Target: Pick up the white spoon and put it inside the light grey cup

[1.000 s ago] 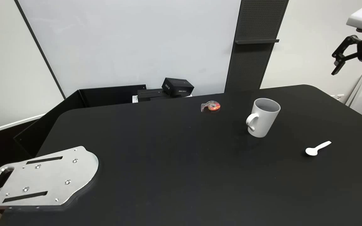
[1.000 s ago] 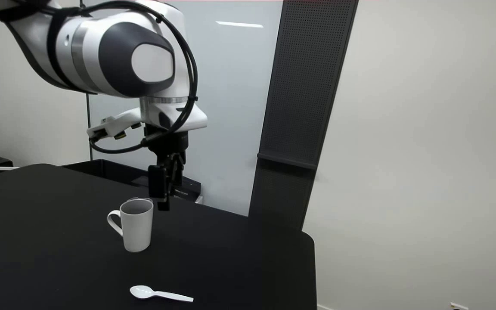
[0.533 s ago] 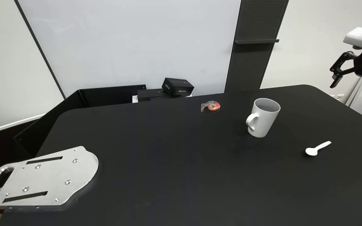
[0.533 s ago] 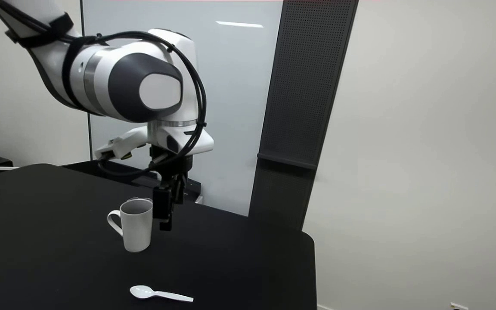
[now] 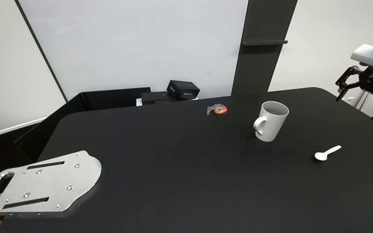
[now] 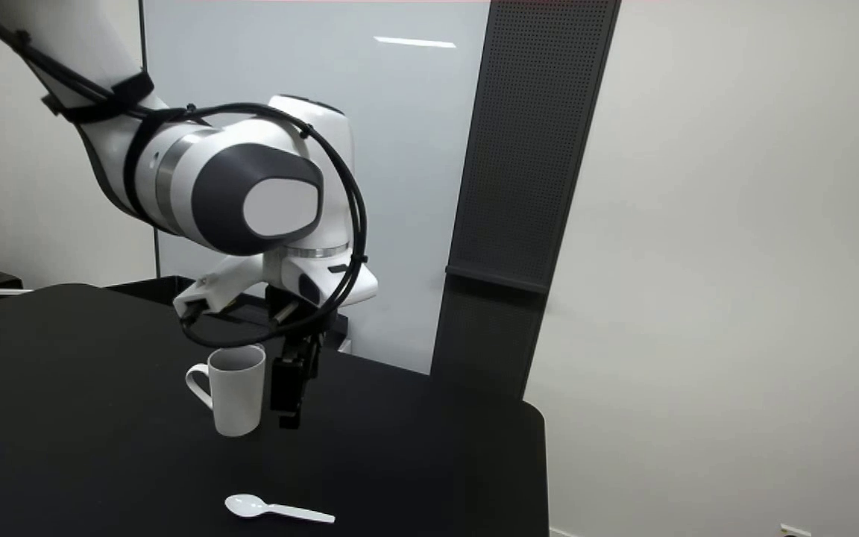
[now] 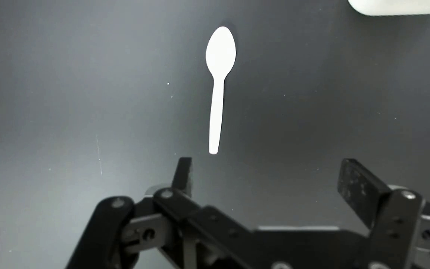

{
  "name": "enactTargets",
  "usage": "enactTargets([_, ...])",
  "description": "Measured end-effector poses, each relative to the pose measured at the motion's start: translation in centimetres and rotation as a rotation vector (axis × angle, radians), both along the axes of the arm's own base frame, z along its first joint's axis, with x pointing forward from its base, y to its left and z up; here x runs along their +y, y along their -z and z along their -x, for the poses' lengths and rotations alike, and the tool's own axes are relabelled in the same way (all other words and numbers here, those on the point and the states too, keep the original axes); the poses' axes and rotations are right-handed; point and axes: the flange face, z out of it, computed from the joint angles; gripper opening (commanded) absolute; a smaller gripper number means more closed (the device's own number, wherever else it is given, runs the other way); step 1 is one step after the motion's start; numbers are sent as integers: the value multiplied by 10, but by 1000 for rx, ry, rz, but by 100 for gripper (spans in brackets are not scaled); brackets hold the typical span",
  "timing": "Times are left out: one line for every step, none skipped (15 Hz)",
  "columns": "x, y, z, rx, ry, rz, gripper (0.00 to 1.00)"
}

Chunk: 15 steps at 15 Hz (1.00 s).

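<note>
One cup [image 5: 271, 127] is standing upright on the surface [image 5: 173, 174]. One spoon [image 5: 324, 155] is lying on the surface near the cup, apart from it, to its right in an exterior view. Fingers [image 7: 362, 190], one pair, are hanging in the air on that same side of the cup; I am seeing them wide apart, gripping nothing. Left of the cup, tape [image 5: 220, 110] is resting nearer, a plate [image 5: 49, 182] is lying well apart.

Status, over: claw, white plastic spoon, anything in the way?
Black two-fingered claw open, empty. White plastic spoon ungripped on black tabletop. Light grey ceramic mug upright, apart from spoon. Nothing seen between claw and spoon in wrist view.
</note>
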Motion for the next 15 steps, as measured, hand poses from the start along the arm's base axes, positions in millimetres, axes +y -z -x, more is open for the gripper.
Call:
enactTargets([-2,6,-1,-11,-6,1,100])
enactTargets([-4,11,-1,-22,-12,2,100])
enactTargets([-6,18,-1,-29,-18,3,100])
enactTargets([-8,25,-1,-33,-20,3,100])
enactTargets([-9,32,-1,-34,-20,1,100])
enactTargets([-11,39,0,-29,-21,-1,100])
enactTargets([-12,46,1,-22,-18,-3,100])
enactTargets([-13,53,2,-13,-18,-5,100])
enactTargets([-15,59,3,-4,-16,-7,100])
enactTargets([-15,65,5,5,-13,-10,100])
enactTargets([-16,69,6,13,-13,-12,100])
enactTargets([-17,74,7,21,-15,-13,100])
enactTargets([-16,78,8,28,-19,-14,100])
enactTargets([-16,82,9,34,-22,-14,100])
enactTargets([-15,85,10,39,-25,-15,100])
